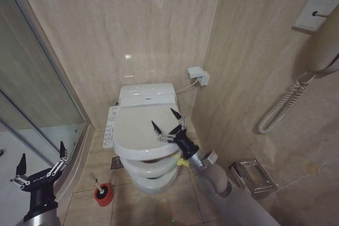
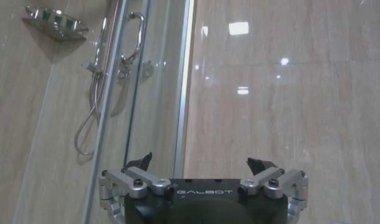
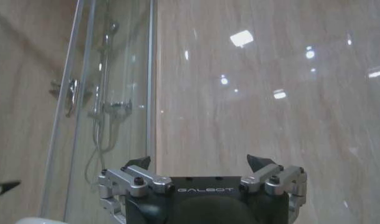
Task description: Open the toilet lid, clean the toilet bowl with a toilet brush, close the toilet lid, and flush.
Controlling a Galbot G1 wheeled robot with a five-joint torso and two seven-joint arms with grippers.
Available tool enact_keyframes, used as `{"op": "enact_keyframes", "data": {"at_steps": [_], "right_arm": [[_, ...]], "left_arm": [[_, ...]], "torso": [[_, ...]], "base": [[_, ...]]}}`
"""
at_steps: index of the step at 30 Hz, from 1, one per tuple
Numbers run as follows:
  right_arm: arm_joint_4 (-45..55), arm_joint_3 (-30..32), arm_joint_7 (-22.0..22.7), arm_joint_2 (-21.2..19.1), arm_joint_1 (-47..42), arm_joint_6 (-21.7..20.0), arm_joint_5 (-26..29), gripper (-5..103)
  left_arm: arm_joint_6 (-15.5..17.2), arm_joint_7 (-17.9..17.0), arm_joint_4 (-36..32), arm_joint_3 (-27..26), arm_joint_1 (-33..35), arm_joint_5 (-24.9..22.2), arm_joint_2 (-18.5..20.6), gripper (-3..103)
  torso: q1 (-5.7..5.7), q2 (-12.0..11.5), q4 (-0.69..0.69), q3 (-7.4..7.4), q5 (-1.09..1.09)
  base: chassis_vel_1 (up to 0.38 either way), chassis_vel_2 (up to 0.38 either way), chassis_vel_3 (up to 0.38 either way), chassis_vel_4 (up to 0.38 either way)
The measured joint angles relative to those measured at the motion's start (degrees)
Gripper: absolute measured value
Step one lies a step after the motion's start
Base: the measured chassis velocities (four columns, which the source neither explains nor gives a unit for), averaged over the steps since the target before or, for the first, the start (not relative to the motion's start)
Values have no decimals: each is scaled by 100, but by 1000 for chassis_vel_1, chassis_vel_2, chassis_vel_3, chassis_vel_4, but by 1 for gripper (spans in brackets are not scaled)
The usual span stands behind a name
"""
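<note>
The right gripper (image 1: pixel 168 120) hangs just above the toilet lid (image 1: pixel 139 130), over its right-hand half toward the front edge, with its two pointed fingers spread wide and nothing between them. The lid is partly raised above the toilet bowl (image 1: pixel 151 181), which stands against the back wall in the corner, its button panel (image 1: pixel 110 125) along the lid's left side. A small yellow tag (image 1: pixel 181 161) sticks out at the lid's front right, just below the gripper's wrist and close beside the grey arm.

I would judge the lid light and stiff, a glossy plastic shell that swings on a hinge at the back, so it should lift easily once something catches its edge. The smooth top looks slippery and offers nothing to pinch. The front rim, at or near the yellow tag, seems the sensible place to take hold, and that spot lies lower and nearer the robot than the open fingers are now.

The toilet brush (image 1: pixel 98 186) stands in its red holder cup (image 1: pixel 104 195) on the floor tiles, to the left of the bowl's foot and well apart from the lid.

The left gripper (image 1: pixel 41 163) waits farther left of the bowl, by the glass shower enclosure (image 1: pixel 32 93), fingers also wide apart and empty.
</note>
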Motion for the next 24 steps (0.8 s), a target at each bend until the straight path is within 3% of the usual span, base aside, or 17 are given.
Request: {"op": "enact_keyframes", "data": {"at_steps": [7, 13, 24], "right_arm": [[-740, -39, -2, 214, -442, 396, -416, 100], [-1727, -158, 272, 539, -616, 465, -328, 100], [-2820, 72, 161, 1102, -590, 728, -576, 100]], "left_arm": [[8, -1, 67, 104, -116, 0, -32, 100], [13, -3, 99, 144, -171, -5, -51, 100], [11, -7, 157, 185, -183, -14, -93, 100]], "torso": [[-1, 0, -2, 0, 1], [0, 0, 0, 0, 1], [1, 0, 1, 0, 1]], "base": [[0, 0, 0, 0], [0, 0, 0, 0], [0, 0, 0, 0]]}}
